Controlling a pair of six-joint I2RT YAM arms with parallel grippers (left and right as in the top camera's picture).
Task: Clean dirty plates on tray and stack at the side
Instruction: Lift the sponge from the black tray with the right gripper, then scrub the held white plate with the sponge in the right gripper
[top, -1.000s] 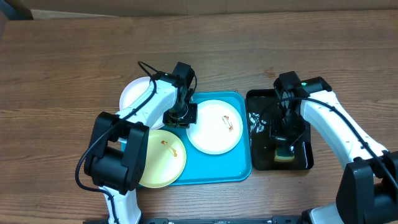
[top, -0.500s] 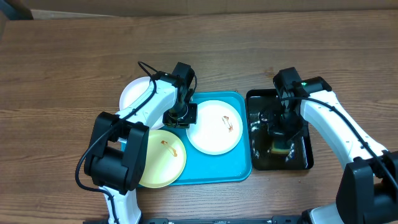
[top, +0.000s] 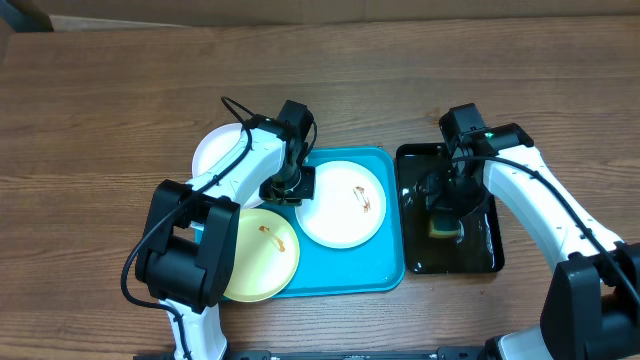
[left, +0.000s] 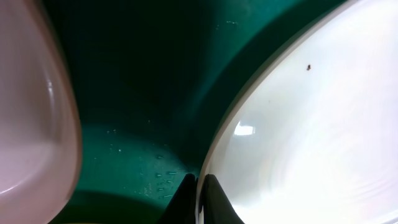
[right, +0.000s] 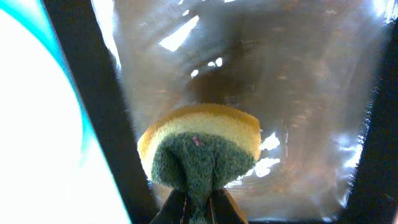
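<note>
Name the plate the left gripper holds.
The smeared white plate in the right half of the tray; the left gripper pinches its left rim. The far white plate and yellow-green plate lie apart.

My left arm (top: 232, 176) and right arm (top: 532, 196) are white with black joints and cables; my left gripper (top: 288, 188) and right gripper (top: 447, 212) are black.

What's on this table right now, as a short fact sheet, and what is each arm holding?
Tray: large turquoise rectangular plastic tray
On it: round white plate with orange smear; pale yellow-green plate at its front edge
Overhanging its back edge: second white plate
Left tool: shut on the smeared round white plate's rim
Right tool: shut on yellow-and-green sponge over wet glossy black tray
</note>
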